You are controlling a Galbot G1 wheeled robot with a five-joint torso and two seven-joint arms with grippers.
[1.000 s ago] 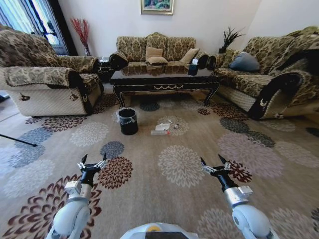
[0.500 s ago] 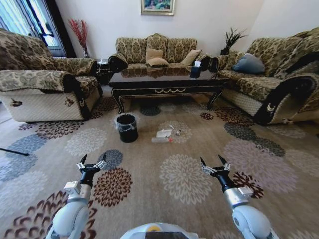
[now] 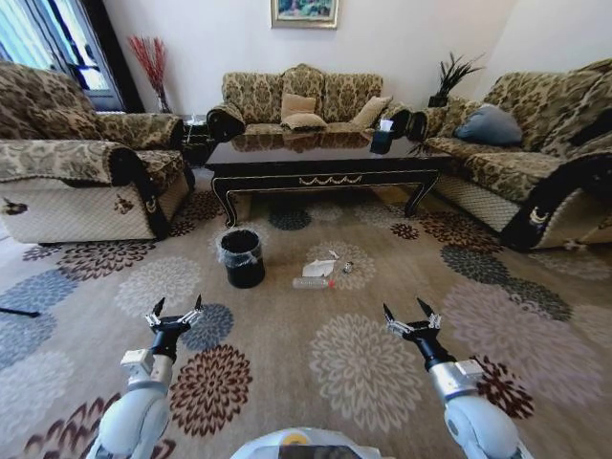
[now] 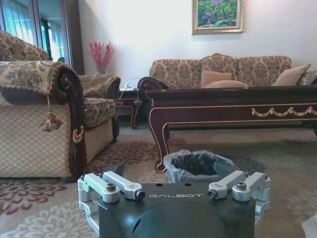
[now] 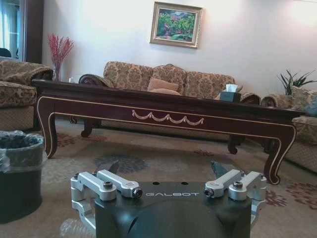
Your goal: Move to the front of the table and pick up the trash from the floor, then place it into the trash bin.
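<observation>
Ahead of me, before the table point(image 3: 320, 172) and right of the trash bin point(image 3: 242, 257), the trash point(image 3: 318, 274) lies crosswise, well beyond my wide-open, empty left gripper point(image 3: 173, 314) and right gripper point(image 3: 410, 318), slightly nearer the right.

Dark glossy worktop point(image 3: 320, 158) upper centre; below it on the carpet, black lined trash bin point(image 3: 242, 257), crumpled white wrapper point(image 3: 320, 268) and clear bottle point(image 3: 312, 283) lying flat, centre frame

"GALBOT" on left tool point(image 4: 176, 171) housing, "GALBOT" on right tool point(image 5: 164, 168) housing
</observation>
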